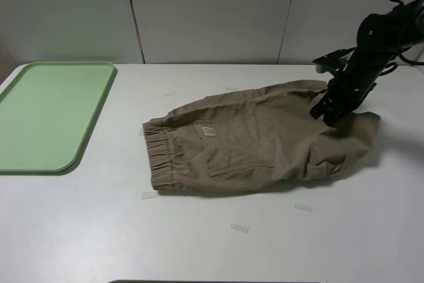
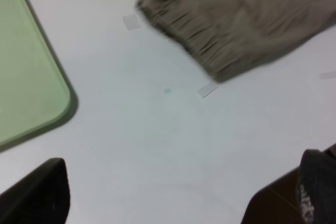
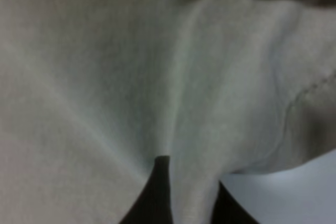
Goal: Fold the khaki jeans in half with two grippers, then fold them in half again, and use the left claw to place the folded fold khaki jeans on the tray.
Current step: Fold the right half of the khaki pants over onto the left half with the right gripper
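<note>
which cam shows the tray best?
Exterior high: nearly the whole tray, lying left of the khaki jeans. Left wrist catches only one rounded corner. Right wrist shows only the jeans, no tray.

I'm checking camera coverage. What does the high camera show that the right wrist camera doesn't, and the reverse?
Only the high view: the whole khaki shorts with their elastic waistband, the green tray lying apart from them, bits of tape on the table, and the right gripper down on the leg end. Only the right wrist view: a ridge of cloth pinched between the shut black fingers. Both: khaki cloth and a patch of white table.
</note>
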Controlling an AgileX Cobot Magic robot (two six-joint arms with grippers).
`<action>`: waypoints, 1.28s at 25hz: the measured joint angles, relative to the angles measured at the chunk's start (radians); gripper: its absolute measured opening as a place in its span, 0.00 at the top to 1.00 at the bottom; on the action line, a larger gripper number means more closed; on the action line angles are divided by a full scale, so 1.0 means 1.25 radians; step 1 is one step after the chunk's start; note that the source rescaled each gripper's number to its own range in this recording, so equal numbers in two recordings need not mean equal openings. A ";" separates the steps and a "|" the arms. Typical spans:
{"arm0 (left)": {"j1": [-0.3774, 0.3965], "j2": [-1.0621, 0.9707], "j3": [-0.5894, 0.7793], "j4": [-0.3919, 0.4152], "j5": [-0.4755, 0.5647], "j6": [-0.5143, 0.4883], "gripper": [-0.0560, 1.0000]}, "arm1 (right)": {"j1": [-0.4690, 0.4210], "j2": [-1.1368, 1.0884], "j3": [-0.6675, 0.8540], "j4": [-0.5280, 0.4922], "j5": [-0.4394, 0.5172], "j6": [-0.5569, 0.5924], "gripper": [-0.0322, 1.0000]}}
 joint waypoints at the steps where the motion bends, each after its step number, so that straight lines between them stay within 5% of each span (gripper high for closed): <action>1: 0.000 0.000 0.000 0.000 0.000 0.000 0.10 | -0.013 -0.012 0.001 -0.032 -0.001 0.031 0.95; 7: 0.000 0.000 0.000 0.000 0.000 0.000 0.10 | -0.031 -0.096 0.002 -0.283 0.002 0.266 0.95; 12: 0.000 0.000 0.000 0.000 0.000 0.000 0.10 | 0.026 -0.155 0.002 -0.364 0.047 0.411 0.95; 24: 0.000 0.000 0.000 0.000 0.000 0.000 0.10 | 0.258 -0.177 0.002 -0.266 0.119 0.431 0.95; 32: 0.000 0.000 0.000 0.000 0.000 0.003 0.10 | 0.419 -0.177 0.002 -0.139 -0.013 0.434 0.95</action>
